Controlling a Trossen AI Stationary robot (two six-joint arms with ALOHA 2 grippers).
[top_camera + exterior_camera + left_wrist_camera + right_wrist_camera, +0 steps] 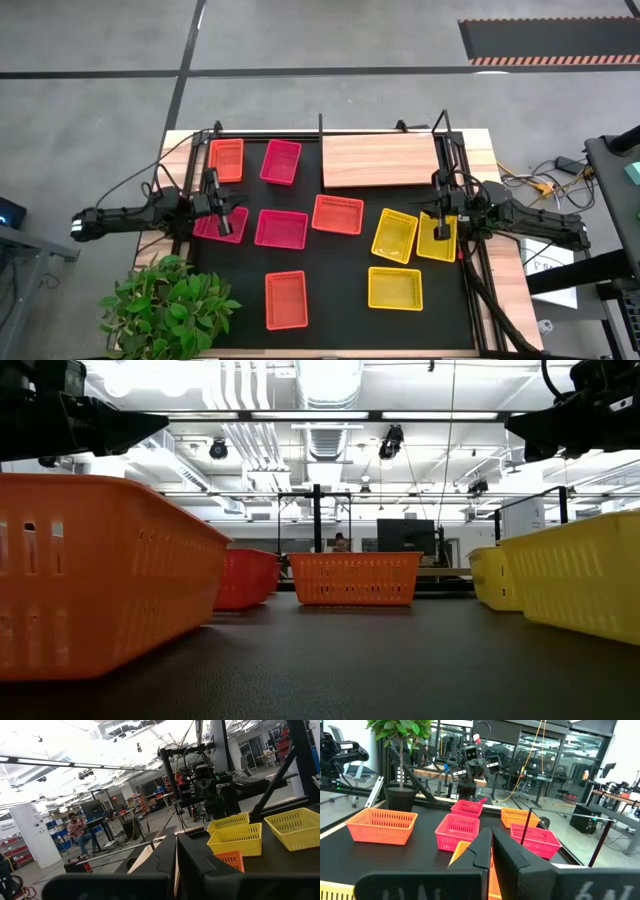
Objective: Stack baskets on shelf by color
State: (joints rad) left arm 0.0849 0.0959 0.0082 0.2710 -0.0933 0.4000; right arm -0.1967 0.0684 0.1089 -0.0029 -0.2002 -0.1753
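Observation:
Nine mesh baskets lie open side up on the black mat. The orange ones are at the far left (225, 160), in the middle (337, 214) and at the near edge (285, 299). The pink ones are at the far side (280, 162), in the left middle (281, 229) and under my left gripper (207, 228). The three yellow ones (394, 235), (447, 243), (394, 288) are on the right. The wooden shelf (379, 160) stands at the far edge with nothing on it. My left gripper (226, 222) is shut above the pink basket. My right gripper (441, 233) is shut above a yellow basket.
A potted plant (165, 305) stands at the table's near left corner. Black posts (320, 125) rise at the shelf's corners. Cables (530, 185) lie off the table's right side. A person (77, 830) sits in the room beyond the table.

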